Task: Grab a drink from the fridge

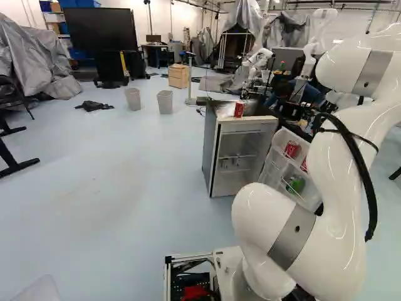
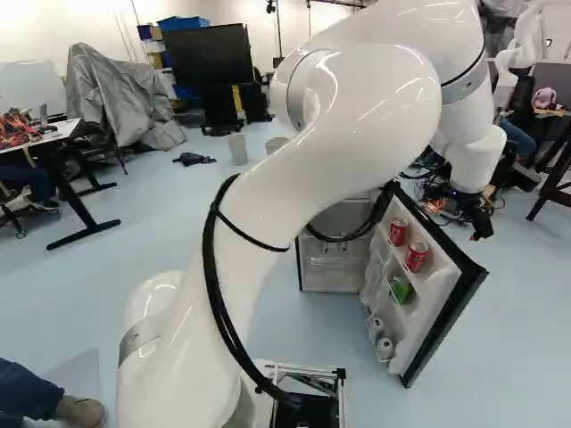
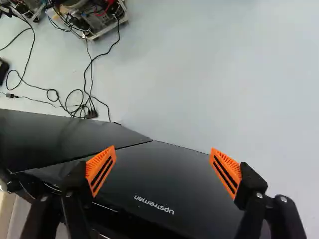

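At the left of the fridge group in the left base view stands the cabinet [image 1: 211, 147], facing the base so its shelves can be reached; small pale items [image 1: 224, 163] sit on a shelf inside. Above them a red can [image 1: 239, 109] stands upright on the cabinet's top, near its front edge, within easy reach but outside the fridge, so probably not the one to choose. Next to the right, the door [image 2: 459, 259] is swung wide from the cabinet's front edge, baring its inner racks; opening it looks done. Along the door's upper rack are two more red cans, one [image 2: 398, 231] closer to the hinge edge, the other [image 2: 417, 255] closer to the free edge, kept from tipping out by the rack's wall. A green drink [image 2: 401, 290] lies on the rack below, and pale cans [image 2: 384, 347] fill the bottom one. Furthest right, the white arm [image 2: 348, 116] reaches over to the door's outer side, where the gripper [image 3: 163, 149] has its fingers spread wide with nothing between them. From there the door's panel bars the drinks, so it should clear the door's top edge and come round to the racks without knocking the panel.
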